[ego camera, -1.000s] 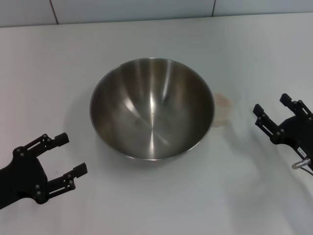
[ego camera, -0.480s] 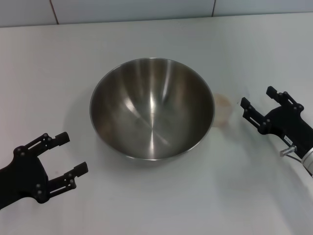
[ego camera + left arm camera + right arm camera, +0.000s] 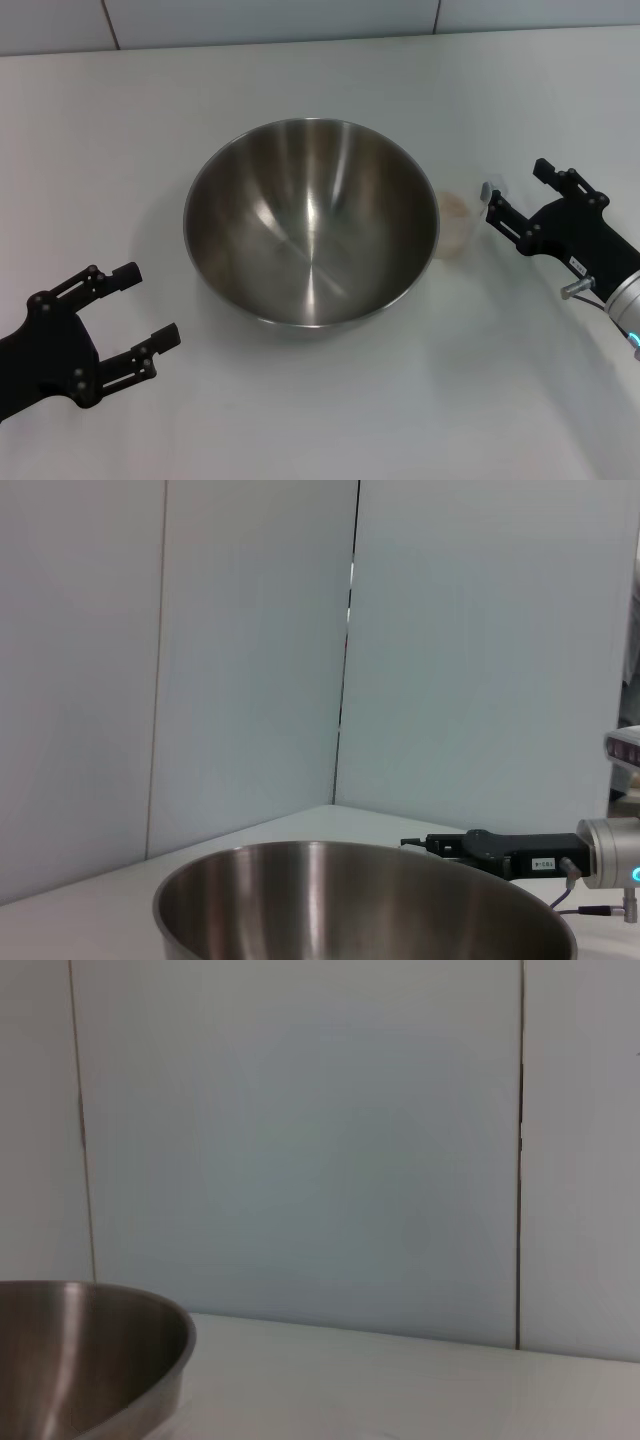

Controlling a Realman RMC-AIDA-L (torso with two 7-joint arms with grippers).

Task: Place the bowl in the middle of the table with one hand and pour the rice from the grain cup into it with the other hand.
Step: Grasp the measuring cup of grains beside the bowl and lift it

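Note:
The steel bowl (image 3: 310,225) stands upright on the white table (image 3: 330,400), near its middle. Its inside shows no rice. The small clear grain cup (image 3: 456,224) stands just right of the bowl, partly hidden behind the rim. Pale rice (image 3: 455,208) shows in the cup. My right gripper (image 3: 515,190) is open a short way right of the cup, fingers pointing at it, not touching. My left gripper (image 3: 150,303) is open near the front left, apart from the bowl. The bowl (image 3: 350,900) fills the bottom of the left wrist view, with the right gripper (image 3: 470,848) behind it. The right wrist view catches the bowl's rim (image 3: 90,1350).
A pale tiled wall (image 3: 300,20) runs along the table's far edge. Bare tabletop lies in front of the bowl and to its left.
My right gripper has moved left and slightly away from the front edge, closing in on the grain cup. The left gripper has barely shifted. Bowl and cup have stayed put.

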